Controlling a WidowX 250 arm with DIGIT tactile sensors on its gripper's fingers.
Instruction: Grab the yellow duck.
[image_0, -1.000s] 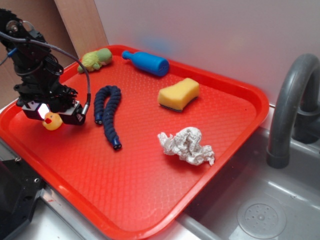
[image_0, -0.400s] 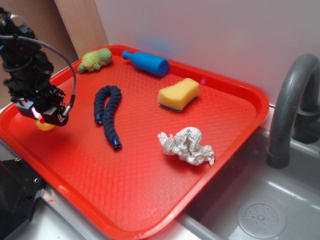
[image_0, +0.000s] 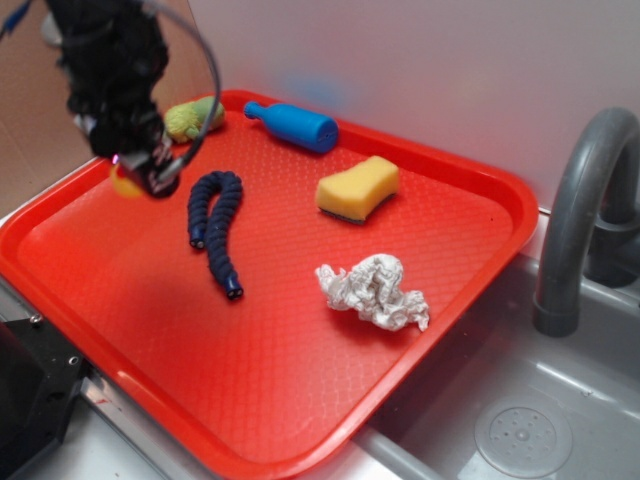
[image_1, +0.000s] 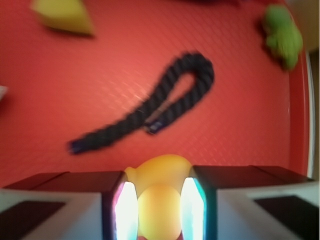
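Plain pale wall (image_0: 420, 70) runs across the back, kind of lavender-white, evenly lit with no hard shadows. On the far left there's a tan wood-look panel (image_0: 165, 50) leaning up against it, with a brownish surface further left. Bottom right is a grey metal sink (image_0: 560, 420) with a round drain (image_0: 522, 437), and a dark grey curved faucet (image_0: 580, 200) rising over it. A strip of steel counter (image_0: 100, 440) shows along the lower left edge.

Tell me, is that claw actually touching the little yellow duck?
Touching. In the wrist view the yellow duck sits squeezed between the gripper's two fingers, both pressed against its sides, above the red tray.
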